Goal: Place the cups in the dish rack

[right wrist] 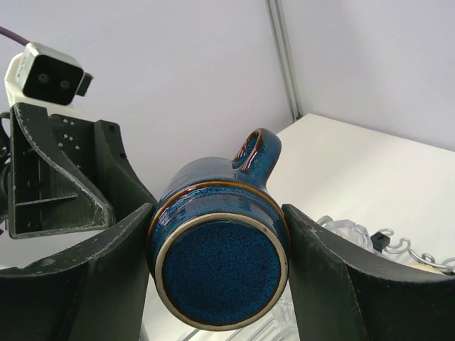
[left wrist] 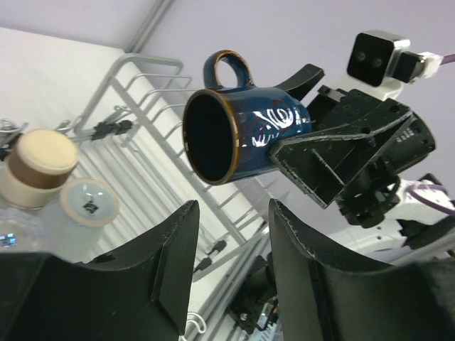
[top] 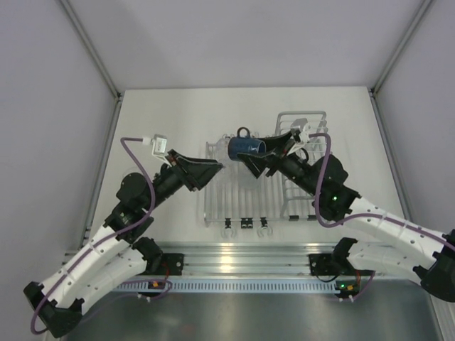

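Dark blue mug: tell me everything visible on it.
The mug is glossy dark-blue ceramic by its look, with brown rim, loop handle, white swirl on the side and speckled base with a pale foot ring. It hangs sideways over the rack, mouth toward the open left pincer, handle uppermost in the wrist views. The right pincer clamps its body from both sides; nothing else touches it.

Mug [left wrist: 249,135] apparently before left pincer [left wrist: 231,213]
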{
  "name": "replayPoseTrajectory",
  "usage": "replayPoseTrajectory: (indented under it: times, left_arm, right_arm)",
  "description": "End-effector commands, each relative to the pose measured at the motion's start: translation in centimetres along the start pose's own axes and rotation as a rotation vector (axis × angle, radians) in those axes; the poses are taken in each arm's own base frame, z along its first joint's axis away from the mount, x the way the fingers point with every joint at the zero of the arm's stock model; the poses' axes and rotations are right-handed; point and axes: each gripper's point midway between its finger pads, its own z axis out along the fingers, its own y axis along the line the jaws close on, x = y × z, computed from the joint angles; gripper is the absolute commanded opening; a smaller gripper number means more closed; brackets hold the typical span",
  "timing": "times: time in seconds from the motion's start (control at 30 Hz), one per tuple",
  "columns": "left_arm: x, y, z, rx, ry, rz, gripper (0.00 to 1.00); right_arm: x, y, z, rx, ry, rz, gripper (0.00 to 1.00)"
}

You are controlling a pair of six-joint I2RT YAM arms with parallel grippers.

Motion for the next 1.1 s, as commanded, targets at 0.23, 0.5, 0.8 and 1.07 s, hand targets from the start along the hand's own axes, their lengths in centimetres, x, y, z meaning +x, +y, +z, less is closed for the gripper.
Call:
replayPoseTrajectory:
  times: [0.23, 0.5, 0.8, 1.07]
  left_arm:
    - [-2.8, 3.8, -3.0, -0.269, -0.111, 0.158, 0.51]
    - [-3.6, 6.8, -4.8, -0.451, -0.123, 0.247, 0.54]
    - [-6.2, 9.6, -6.7, -0.714, -0.092, 0.401, 0.55]
    - [-8.3, 11.9, -8.2, -0.913, -0.082, 0.554, 0.56]
  right_arm:
    - [-3.9, -1.6, -1.1, 0.038, -0.093, -0.033, 0.00]
    - [-3.3, -3.9, -1.8, 0.088, -0.042, -0.057, 0.00]
    - [0.8, -7.1, -3.2, 0.200, 0.136, -0.101, 0.00]
    - [2.6, -8.9, -5.3, 0.322, 0.238, -0.158, 0.00]
